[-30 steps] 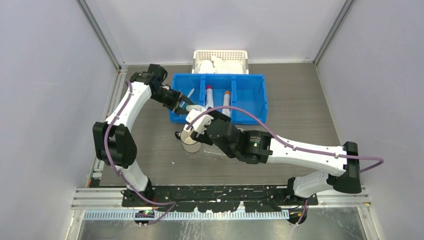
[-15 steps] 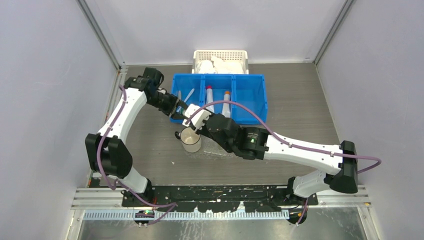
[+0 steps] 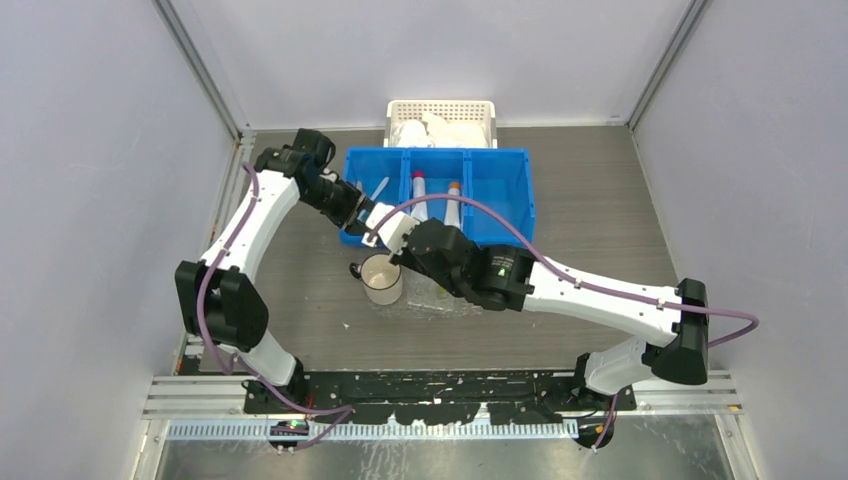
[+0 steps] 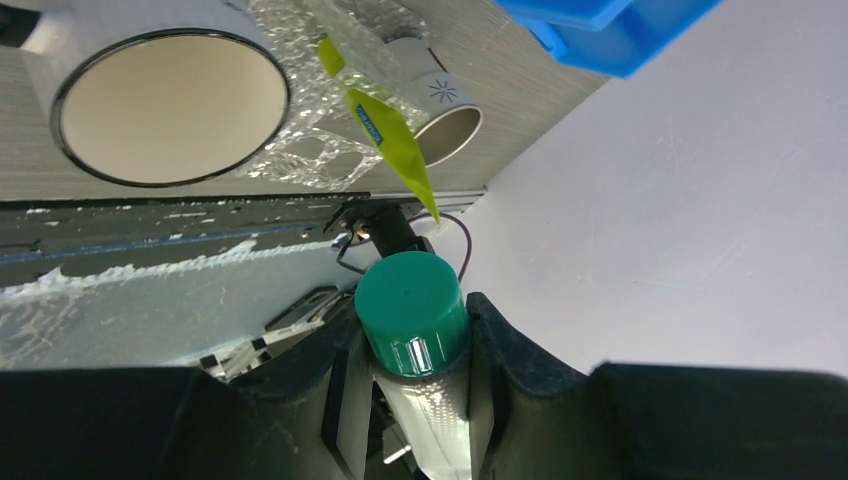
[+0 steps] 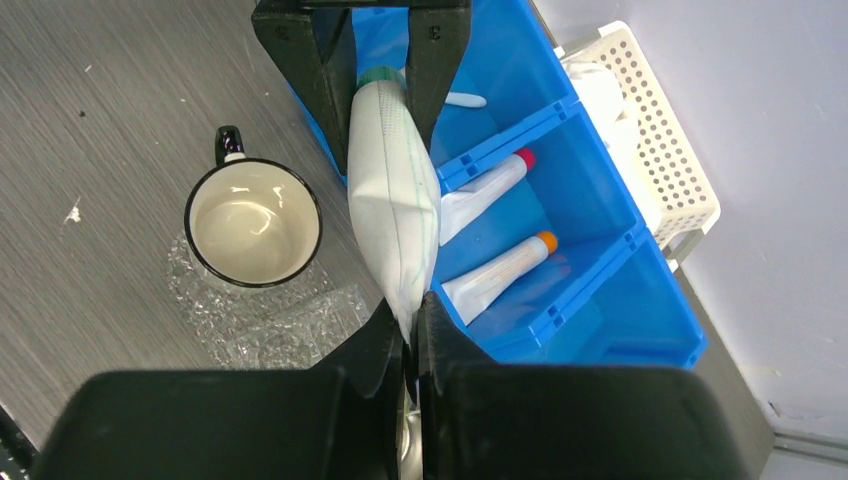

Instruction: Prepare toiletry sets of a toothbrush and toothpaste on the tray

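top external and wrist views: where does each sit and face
Top external: fixed above and behind, looking down on the grey table; left arm and right arm show whole.
Left wrist: behind the left hand, which grips the green-capped white toothpaste tube, facing the cream mug.
Right wrist: behind the right hand, which pinches that tube's tail, facing the blue plastic three-compartment bin.
Wrist views share tube and mug.

White toothpaste tube [image 5: 392, 210], green cap, off table, held at both ends. Cap end sits in my left gripper [image 5: 383, 90], flat tail pinched in my right gripper [image 5: 408, 335]. Red-capped tube [image 5: 485, 185] and orange-capped tube [image 5: 497, 270] lie in blue bin [image 5: 600, 300], middle compartment. White toothbrush [image 3: 379, 189] in left compartment. Clear tray [image 5: 270, 325] flat on table, near bin.
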Controlling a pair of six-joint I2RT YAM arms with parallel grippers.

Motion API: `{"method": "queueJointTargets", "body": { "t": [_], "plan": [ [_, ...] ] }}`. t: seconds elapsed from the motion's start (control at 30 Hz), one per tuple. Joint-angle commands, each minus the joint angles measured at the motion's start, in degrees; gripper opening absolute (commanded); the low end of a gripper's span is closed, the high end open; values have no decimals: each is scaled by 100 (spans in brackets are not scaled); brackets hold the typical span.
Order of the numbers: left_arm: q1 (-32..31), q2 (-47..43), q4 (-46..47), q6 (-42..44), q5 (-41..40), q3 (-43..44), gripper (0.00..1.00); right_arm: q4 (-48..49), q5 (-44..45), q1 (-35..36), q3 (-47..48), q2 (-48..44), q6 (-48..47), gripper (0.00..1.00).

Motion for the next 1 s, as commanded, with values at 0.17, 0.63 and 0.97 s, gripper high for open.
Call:
{"method": "queueJointTargets", "body": {
  "t": [0.17,0.63,0.97],
  "plan": [
    [-60,253,497,1003,-455,791,2,-1221,-143,-32,1509,-364,819,3],
    [-41,205,1480,1671,-590,488,82,-2312,-226,-94,2445,-195,1358,2],
    [-15,-83,1385,1991,-1309,832,100,-2452,-407,-443,2722,201,1451,1]
  ]
}}
